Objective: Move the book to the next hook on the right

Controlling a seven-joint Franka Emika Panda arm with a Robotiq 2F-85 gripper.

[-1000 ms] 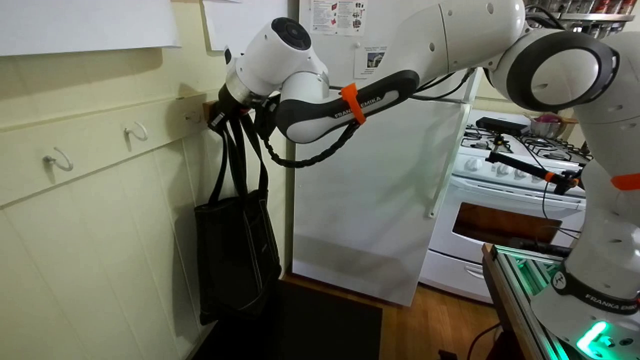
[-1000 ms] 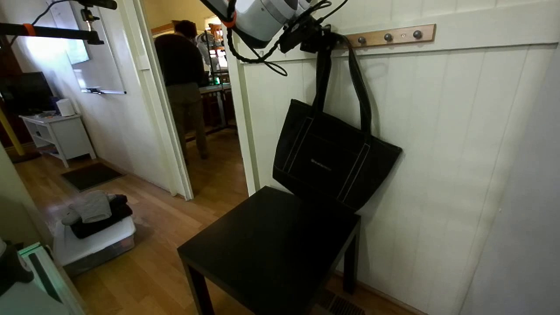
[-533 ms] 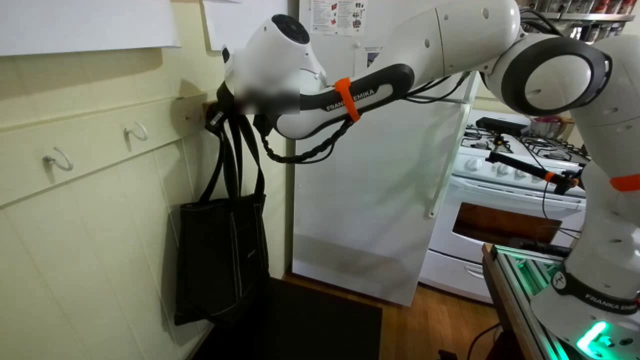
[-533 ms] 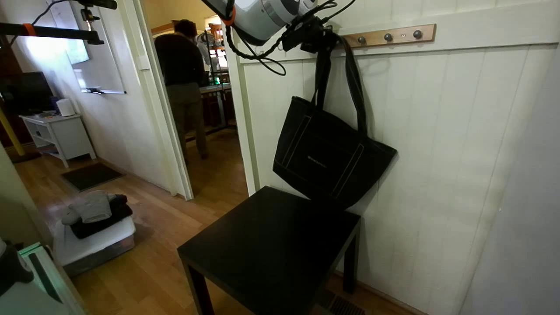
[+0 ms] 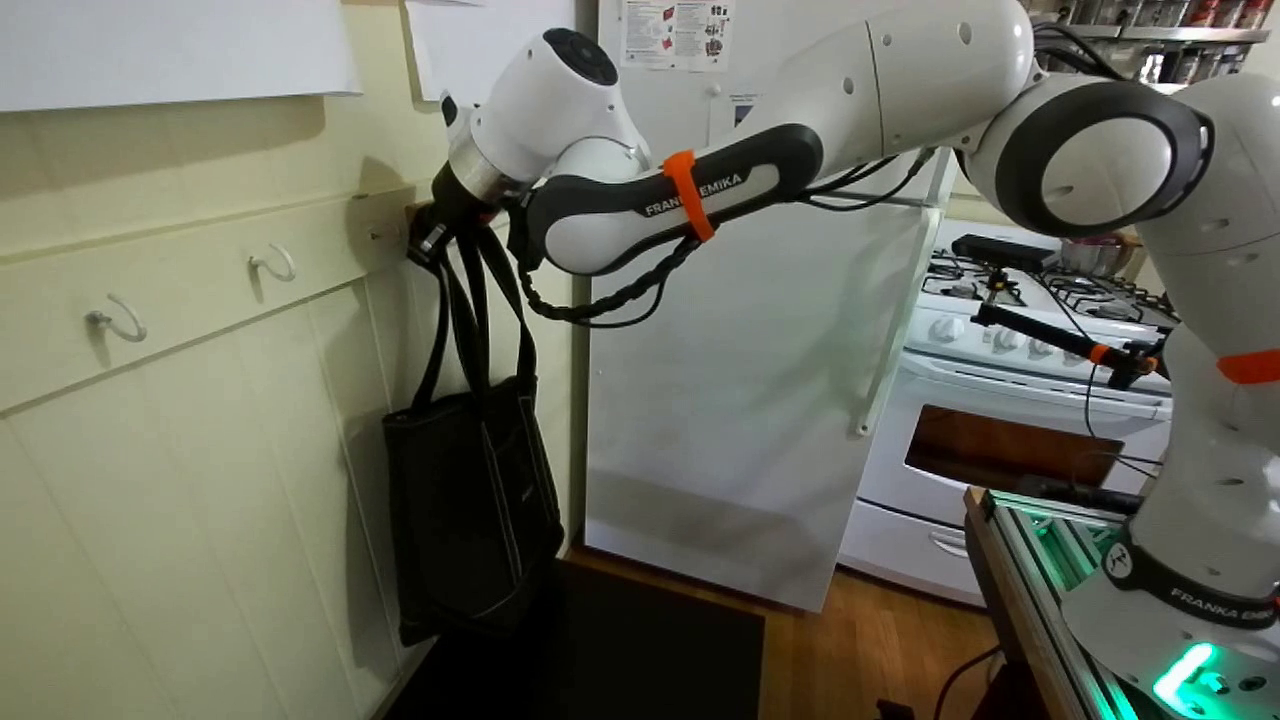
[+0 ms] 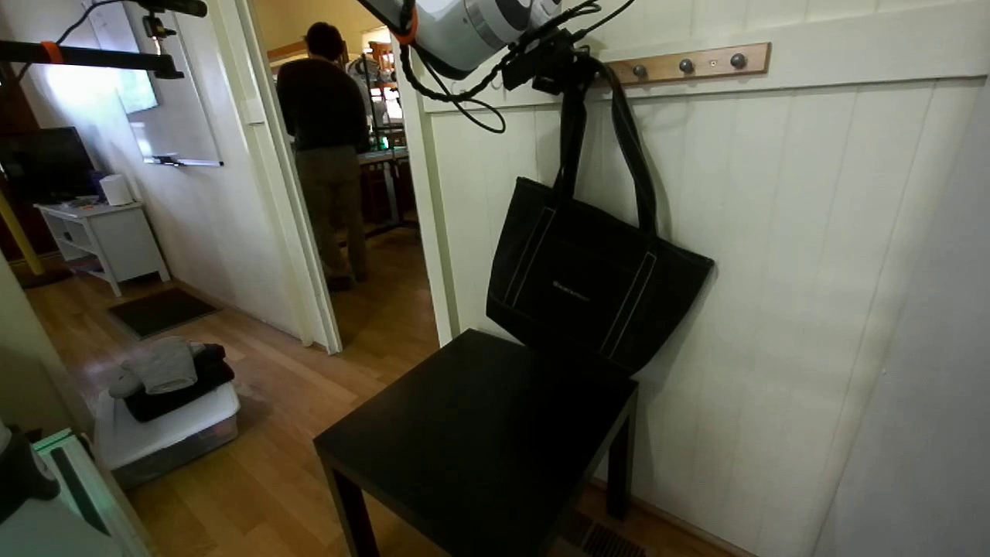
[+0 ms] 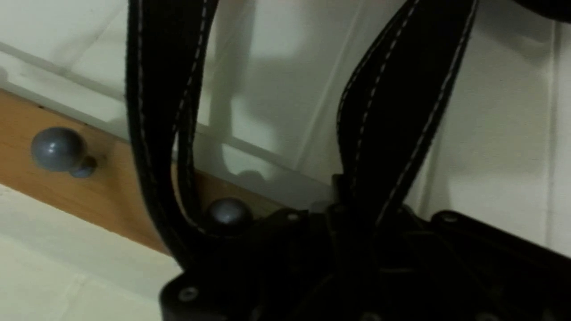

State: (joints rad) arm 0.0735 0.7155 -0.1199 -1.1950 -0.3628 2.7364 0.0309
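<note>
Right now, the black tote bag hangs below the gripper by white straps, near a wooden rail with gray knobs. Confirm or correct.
Not quite: the straps are black, not white, as the wrist view shows. The rest stands: the black tote bag hangs below the gripper, near a wooden rail with gray knobs.

The wall (image 6: 781,232) stops me behind the rack (image 6: 663,68), where a knob (image 7: 228,212) sits just beside my claw (image 7: 368,211). Below, the bag (image 6: 592,286) and table (image 6: 472,441) block the way; in an exterior view, right of the bag, open room runs along the wall.
</note>
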